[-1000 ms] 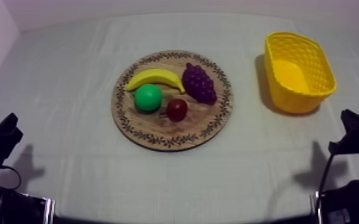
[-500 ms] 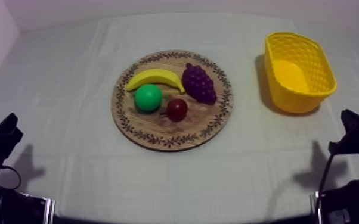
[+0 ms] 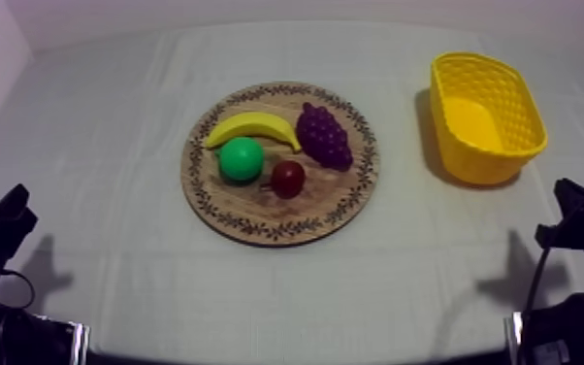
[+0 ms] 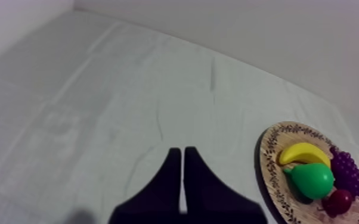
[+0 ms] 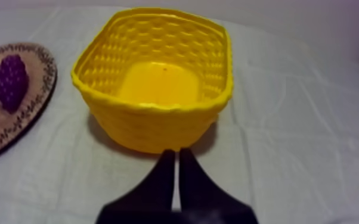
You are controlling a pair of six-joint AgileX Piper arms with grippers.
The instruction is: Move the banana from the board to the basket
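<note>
A yellow banana [image 3: 251, 127] lies on the far left part of the round wooden board [image 3: 257, 223], beside the green pear [image 3: 241, 159]. The left wrist view has the banana [image 4: 303, 153] on the board [image 4: 272, 179] too. The yellow basket [image 3: 486, 116] stands empty at the table's right. My left gripper [image 3: 5, 219] rests low at the left, its fingers [image 4: 182, 179] together as a narrow wedge over bare cloth. My right gripper [image 3: 577, 209] is held up at the right, shut [image 5: 176, 173] just in front of the basket [image 5: 155, 77].
A purple bunch of grapes [image 3: 323, 135] and a small red fruit [image 3: 287, 178] share the board with the pear. The grapes [image 5: 10, 81] also lie left of the basket. Grey-white cloth covers the table; a wall rises at the far edge.
</note>
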